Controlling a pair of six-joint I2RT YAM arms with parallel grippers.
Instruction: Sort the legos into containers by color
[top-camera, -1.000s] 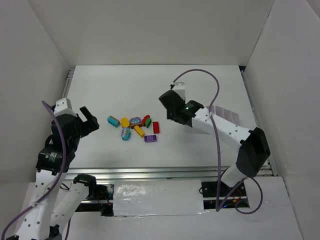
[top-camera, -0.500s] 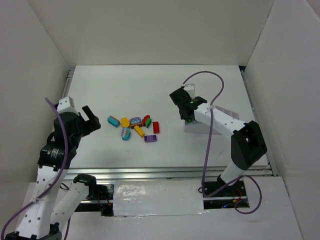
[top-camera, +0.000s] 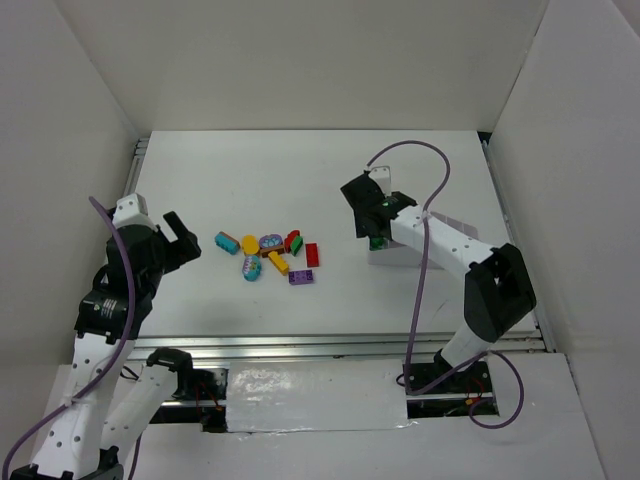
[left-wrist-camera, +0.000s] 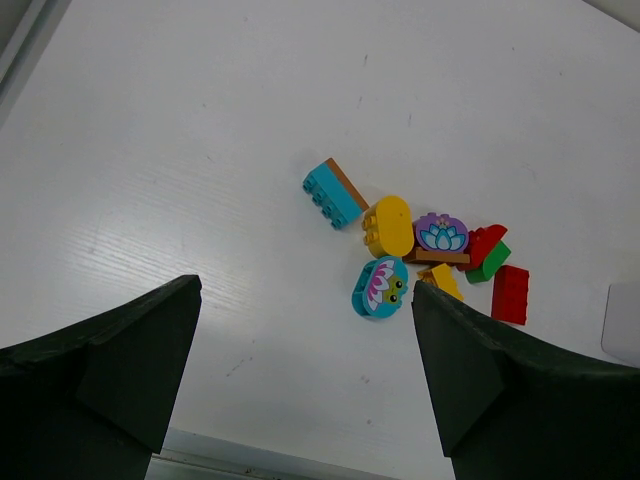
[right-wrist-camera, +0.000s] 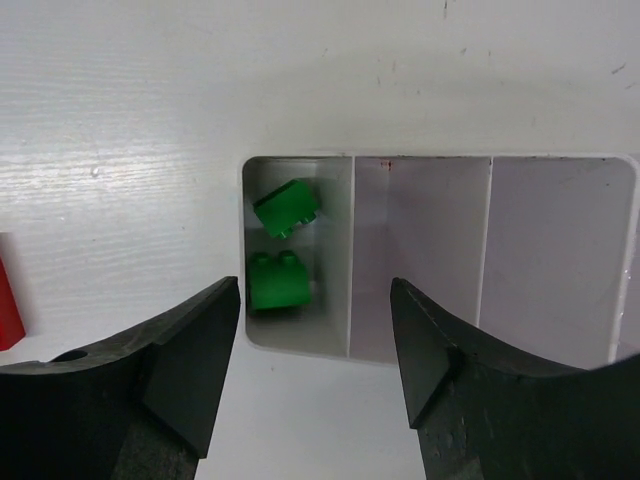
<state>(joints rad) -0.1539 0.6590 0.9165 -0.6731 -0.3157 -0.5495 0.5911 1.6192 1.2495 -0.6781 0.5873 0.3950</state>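
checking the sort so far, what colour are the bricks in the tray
Green, both bricks, clearest in the right wrist view.

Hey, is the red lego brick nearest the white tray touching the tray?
Apart. The right wrist view shows the red brick at the left edge, with a stretch of table between it and the white tray.

Light: bright, even, diffuse
Shadows: soft grey patch just beyond the right fingers (right-wrist-camera: 150, 390)
Focus: left fingers (left-wrist-camera: 100, 380) dark, slightly soft

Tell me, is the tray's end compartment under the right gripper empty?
Not empty: two green bricks lie in that compartment of the tray.
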